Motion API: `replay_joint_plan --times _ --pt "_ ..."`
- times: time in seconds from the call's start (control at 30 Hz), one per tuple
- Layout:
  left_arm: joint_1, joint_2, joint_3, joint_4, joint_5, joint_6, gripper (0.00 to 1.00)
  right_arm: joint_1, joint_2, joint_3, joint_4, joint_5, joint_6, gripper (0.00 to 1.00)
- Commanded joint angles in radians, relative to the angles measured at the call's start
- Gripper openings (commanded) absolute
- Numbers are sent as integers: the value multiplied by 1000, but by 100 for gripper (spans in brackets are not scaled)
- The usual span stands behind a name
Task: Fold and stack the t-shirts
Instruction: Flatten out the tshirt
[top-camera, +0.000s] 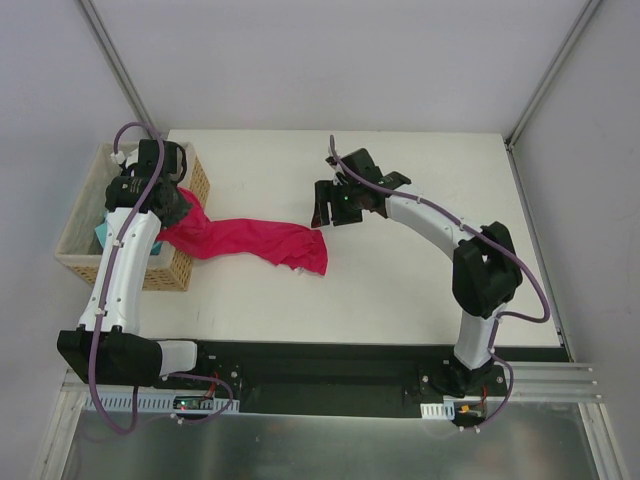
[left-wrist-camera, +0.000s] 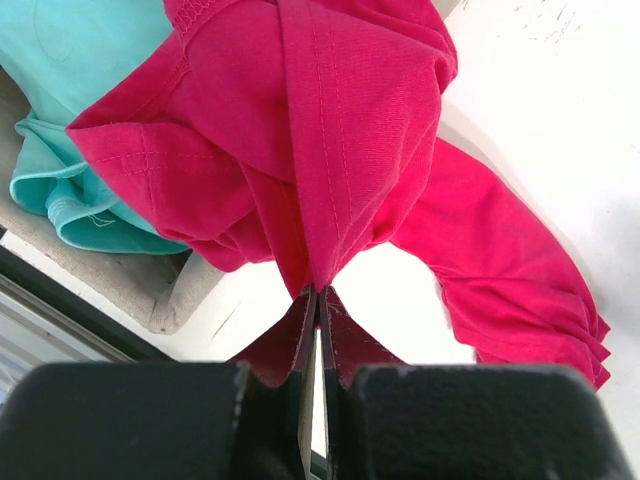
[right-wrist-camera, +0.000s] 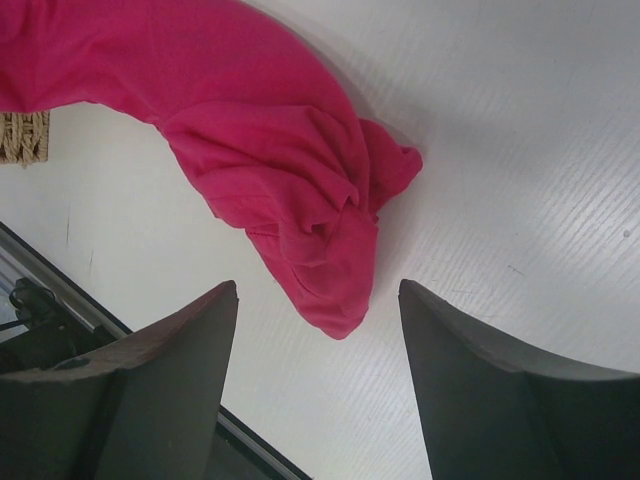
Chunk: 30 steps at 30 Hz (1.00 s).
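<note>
The crimson t-shirt (top-camera: 255, 240) stretches from the wicker basket (top-camera: 75, 255) out over the white table, its free end near the table's middle. My left gripper (top-camera: 175, 205) is shut on the shirt's basket end; in the left wrist view the cloth (left-wrist-camera: 330, 130) is pinched at the fingertips (left-wrist-camera: 318, 295). The mint-green t-shirt (left-wrist-camera: 70, 90) lies in the basket below it. My right gripper (top-camera: 330, 212) is open and empty above the table, just right of the shirt's free end (right-wrist-camera: 300, 200). The black t-shirt is out of view.
The basket stands at the table's left edge (top-camera: 190, 275), its woven side showing in the right wrist view (right-wrist-camera: 22, 138). The black base rail (top-camera: 320, 365) runs along the near edge. Grey walls close in the back and sides.
</note>
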Motion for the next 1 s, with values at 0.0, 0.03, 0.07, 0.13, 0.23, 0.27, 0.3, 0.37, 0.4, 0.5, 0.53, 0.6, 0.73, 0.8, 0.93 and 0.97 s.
replay_joint_plan --times 0.0,0.03,0.07,0.13,0.23,0.27,0.3,0.37,0.4,0.5,0.53,0.6,0.73,0.8,0.93,0.97 --pt "12 -25 -7 0 18 -14 0 7 6 26 25 -35 19 69" --pt "12 -25 -5 3 19 -14 0 11 9 28 25 -37 19 68" --pt "12 -20 -4 4 22 -14 0 14 18 29 25 -37 19 68" --pt "12 -17 -2 7 27 -14 0 22 29 35 25 -41 17 63" --pt "12 -15 1 12 28 -14 0 28 51 49 19 -48 17 56" --pt "12 -17 2 12 30 -14 0 30 55 54 19 -49 19 54" --pt "12 -17 4 15 30 -14 0 31 67 67 15 -52 19 47" --pt "12 -15 2 15 31 -12 0 36 81 81 5 -57 15 45" --pt "12 -17 2 16 31 -14 0 37 95 95 3 -60 17 45" --pt "12 -15 1 18 34 -12 0 42 117 110 0 -64 20 45" --pt "12 -15 1 18 36 -12 0 45 121 113 0 -64 22 45" --pt "12 -15 4 19 38 -11 0 47 129 118 -1 -71 26 46" --pt "12 -12 15 19 42 -3 0 47 144 112 14 -80 37 46" --pt "12 -11 18 18 44 2 0 48 143 94 31 -86 45 47" --pt "12 -9 16 18 45 3 0 48 150 72 63 -97 58 47" --pt "12 -9 13 18 45 3 0 47 157 72 65 -100 63 46"
